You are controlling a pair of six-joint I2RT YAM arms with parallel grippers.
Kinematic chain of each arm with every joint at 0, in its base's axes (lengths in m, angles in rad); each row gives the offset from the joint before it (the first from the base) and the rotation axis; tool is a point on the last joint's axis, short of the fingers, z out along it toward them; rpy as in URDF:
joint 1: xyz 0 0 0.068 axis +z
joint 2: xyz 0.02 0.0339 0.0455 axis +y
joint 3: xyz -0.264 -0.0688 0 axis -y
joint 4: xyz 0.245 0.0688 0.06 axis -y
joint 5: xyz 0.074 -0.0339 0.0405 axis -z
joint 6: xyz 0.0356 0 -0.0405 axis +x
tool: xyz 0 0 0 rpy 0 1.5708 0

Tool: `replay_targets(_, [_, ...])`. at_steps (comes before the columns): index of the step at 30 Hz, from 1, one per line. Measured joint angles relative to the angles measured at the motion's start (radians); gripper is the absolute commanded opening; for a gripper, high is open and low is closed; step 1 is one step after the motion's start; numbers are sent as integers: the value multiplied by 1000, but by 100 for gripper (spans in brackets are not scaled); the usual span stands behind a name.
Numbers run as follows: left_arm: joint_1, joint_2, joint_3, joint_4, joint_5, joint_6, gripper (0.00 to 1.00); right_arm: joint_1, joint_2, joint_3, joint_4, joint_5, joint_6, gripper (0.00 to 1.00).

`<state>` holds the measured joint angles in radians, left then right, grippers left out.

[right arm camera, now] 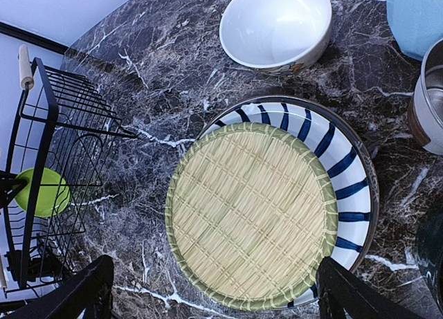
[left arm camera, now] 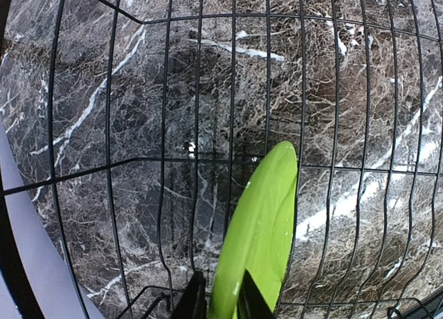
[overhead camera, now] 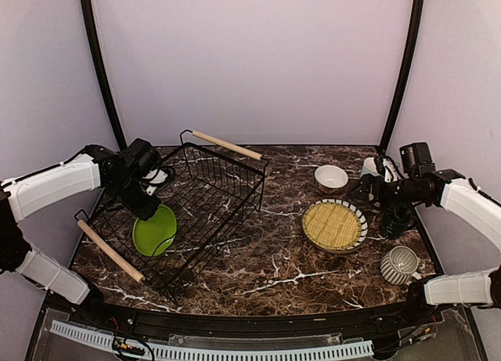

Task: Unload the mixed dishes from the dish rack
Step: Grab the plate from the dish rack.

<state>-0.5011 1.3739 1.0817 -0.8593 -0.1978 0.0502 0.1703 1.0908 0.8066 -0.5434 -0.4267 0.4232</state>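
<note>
Rack sits left on the marble surface, seen from above, with one green plate inside it. The left fingers are down at the plate's upper rim. To the right, out on the surface: bowl, yellow plate stacked on striped plate, teal mug and striped mug. The blue cup is half hidden behind the right arm, and the right fingers hang beside the bowl.

Left wrist: the plate is edge-on, the fingers are clenched on its rim, and their bases are cut off below.

Right wrist: the fingers are spread wide, holding nothing, over the yellow plate. The blue cup and a pale cup are cropped at the right edge.
</note>
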Motion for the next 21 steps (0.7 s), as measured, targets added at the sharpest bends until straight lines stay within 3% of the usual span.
replay_targets(10, [0,-2,16,-32,-1,40,1,0,0,0,0,0,0,99])
replay_targets(21, [7,-44,56,-49,-14,24,1,0,-10,0,0,0,0,99])
